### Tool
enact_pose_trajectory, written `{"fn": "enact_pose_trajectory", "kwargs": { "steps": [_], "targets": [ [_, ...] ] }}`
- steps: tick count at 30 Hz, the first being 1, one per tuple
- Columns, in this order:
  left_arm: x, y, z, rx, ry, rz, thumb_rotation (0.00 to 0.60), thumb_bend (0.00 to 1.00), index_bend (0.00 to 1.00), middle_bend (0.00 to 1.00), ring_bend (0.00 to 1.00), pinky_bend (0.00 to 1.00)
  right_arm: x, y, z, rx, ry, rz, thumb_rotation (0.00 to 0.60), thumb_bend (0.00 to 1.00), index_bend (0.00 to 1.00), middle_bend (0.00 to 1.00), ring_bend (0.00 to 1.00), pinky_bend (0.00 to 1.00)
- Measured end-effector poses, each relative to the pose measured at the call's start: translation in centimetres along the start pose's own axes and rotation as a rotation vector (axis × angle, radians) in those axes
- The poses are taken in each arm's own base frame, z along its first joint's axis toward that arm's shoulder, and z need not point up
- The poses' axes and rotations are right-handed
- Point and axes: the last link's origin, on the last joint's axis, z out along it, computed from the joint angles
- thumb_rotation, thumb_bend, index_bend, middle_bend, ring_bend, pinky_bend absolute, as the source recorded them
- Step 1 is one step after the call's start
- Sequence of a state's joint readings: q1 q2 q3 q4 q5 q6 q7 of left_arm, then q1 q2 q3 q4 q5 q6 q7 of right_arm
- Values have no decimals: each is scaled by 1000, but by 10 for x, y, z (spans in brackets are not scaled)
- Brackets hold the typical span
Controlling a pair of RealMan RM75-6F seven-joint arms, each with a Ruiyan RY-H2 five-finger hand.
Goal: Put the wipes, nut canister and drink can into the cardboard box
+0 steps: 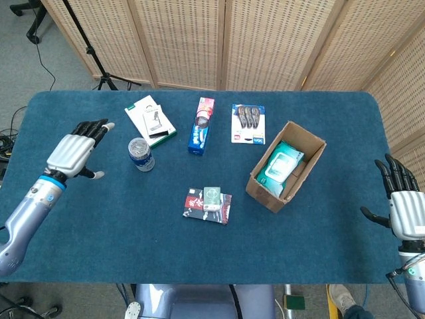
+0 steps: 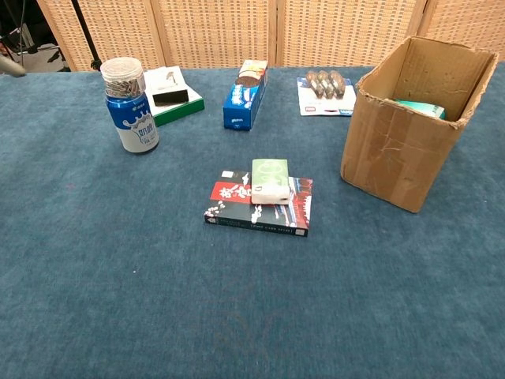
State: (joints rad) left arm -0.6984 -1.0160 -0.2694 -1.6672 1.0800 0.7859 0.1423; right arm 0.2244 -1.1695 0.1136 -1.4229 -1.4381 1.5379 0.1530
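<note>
The cardboard box (image 1: 312,145) (image 2: 394,150) stands at the right of the blue table, and the green wipes pack (image 1: 280,164) (image 2: 420,108) lies inside it. The clear nut canister stands upright at the left. The blue and white drink can stands under it. My left hand (image 1: 74,150) hovers open a little left of the canister, fingers spread, holding nothing. My right hand (image 1: 403,203) hangs open past the table's right edge, well clear of the box.
A book with a small green packet on it (image 1: 208,203) (image 2: 265,195) lies mid-table. At the back lie a green-edged box (image 1: 151,120), a blue toothpaste box (image 1: 200,125) and a card of razors (image 1: 248,123). Wicker screens stand behind the table.
</note>
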Motion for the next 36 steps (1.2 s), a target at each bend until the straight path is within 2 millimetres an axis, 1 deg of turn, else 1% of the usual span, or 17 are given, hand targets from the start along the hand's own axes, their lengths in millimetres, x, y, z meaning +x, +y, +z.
{"fn": "enact_pose_trajectory", "kwargs": {
  "steps": [3,7,10,12,16,18,20,21,24,28,31,36],
  "targets": [
    [-1,12,21,-2,-27,19,600,0,37,0,0,36,0,3,2,-12,-4,1,600,0,0,0,0,108],
    [-8,29,46,-8,-52,60,600,0,71,0,0,73,1,7,6,-29,0,8,600,0,0,0,0,108],
    [-13,39,60,-7,-64,78,600,0,97,0,1,104,1,8,7,-35,1,11,600,0,0,0,0,108],
    [-14,42,65,-3,-67,93,600,3,120,11,14,132,1,9,7,-39,-1,14,600,0,0,0,0,108],
    [-18,51,76,9,-76,104,600,24,193,60,68,191,1,12,9,-56,-8,25,600,0,0,0,0,108],
    [-20,55,81,16,-82,108,600,32,239,104,104,228,2,13,9,-60,-10,28,600,0,0,0,0,108],
    [-23,59,86,23,-88,118,600,45,308,178,154,271,2,14,9,-64,-11,33,600,0,0,0,0,108],
    [-24,60,87,26,-88,124,600,49,327,198,168,282,2,15,10,-67,-12,35,600,0,0,0,0,108],
    [-27,60,89,41,-86,143,600,65,385,257,214,320,3,15,10,-69,-12,41,600,0,0,0,0,108],
    [-29,59,91,67,-73,154,600,112,518,357,319,401,4,16,10,-70,-12,46,600,0,0,0,0,107],
    [-31,60,92,81,-60,164,600,149,552,389,356,431,4,17,9,-72,-14,47,600,0,0,0,0,108],
    [-32,62,92,87,-48,168,600,166,560,396,363,439,4,16,9,-72,-18,48,600,0,0,0,0,108]
  ]
}}
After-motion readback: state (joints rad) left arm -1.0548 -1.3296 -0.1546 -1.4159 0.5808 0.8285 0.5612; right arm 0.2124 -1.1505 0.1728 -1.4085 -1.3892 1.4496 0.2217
